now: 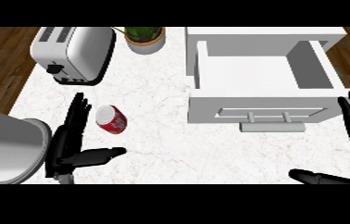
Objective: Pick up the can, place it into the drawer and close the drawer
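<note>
The left hand (65, 144) lies low at the left over the white marbled table (178, 149), fingers straight and together, thumb stuck out sideways; it is spread and holds nothing. Just beside its fingertips, on the thumb side, the red can with a silver end (111, 119) stands upright on the table. Whether it touches the fingers is hard to make out.

Well beyond the fingertips stands a silver 2-slot toaster (71, 52), and farther to the thumb side a small potted plant in a pale pot (145, 39), its leaves cut off at the top. Behind the left hand a large grey rounded shape (21, 146) is cut off by the edge, and I cannot tell what it is.

The right hand (318, 177) is mostly out of view: only a straight thumb and a dark sliver of finger along the right edge show, apart from each other and holding nothing. Between them, the white drawer (205, 108) stands pulled open from a white cabinet (266, 33), its grey bar handle (272, 119) facing the hands.
</note>
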`<control>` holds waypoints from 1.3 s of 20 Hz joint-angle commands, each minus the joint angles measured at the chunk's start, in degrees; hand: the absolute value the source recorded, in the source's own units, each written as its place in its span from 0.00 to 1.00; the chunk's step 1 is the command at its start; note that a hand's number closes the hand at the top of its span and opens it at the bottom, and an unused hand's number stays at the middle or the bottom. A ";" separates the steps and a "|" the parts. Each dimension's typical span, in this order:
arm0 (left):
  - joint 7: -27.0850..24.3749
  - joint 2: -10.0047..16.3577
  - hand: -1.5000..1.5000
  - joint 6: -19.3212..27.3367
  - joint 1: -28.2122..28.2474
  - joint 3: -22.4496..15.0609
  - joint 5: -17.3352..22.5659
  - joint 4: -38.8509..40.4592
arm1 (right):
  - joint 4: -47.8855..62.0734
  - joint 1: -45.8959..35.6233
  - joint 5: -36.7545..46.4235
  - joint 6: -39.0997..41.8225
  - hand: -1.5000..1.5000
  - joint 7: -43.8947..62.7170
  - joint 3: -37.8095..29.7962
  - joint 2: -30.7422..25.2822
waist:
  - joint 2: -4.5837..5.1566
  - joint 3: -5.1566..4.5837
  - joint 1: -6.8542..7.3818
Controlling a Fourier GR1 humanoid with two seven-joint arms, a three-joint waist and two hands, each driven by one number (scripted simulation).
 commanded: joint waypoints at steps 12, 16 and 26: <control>-14.52 0.97 0.00 2.14 -5.43 4.54 1.02 23.05 | -7.94 1.17 -1.43 1.05 0.00 6.86 -1.56 0.34 | -0.02 0.00 0.00; -21.52 2.38 0.00 0.47 -11.99 7.53 3.70 36.09 | -7.17 2.12 -2.61 2.23 0.00 5.17 -3.21 0.63 | 0.03 -0.01 -0.16; -27.43 6.37 0.00 0.15 -21.63 11.66 5.60 53.59 | -5.27 1.47 -4.86 5.61 0.00 4.26 -7.46 -1.11 | 0.06 -0.02 -0.32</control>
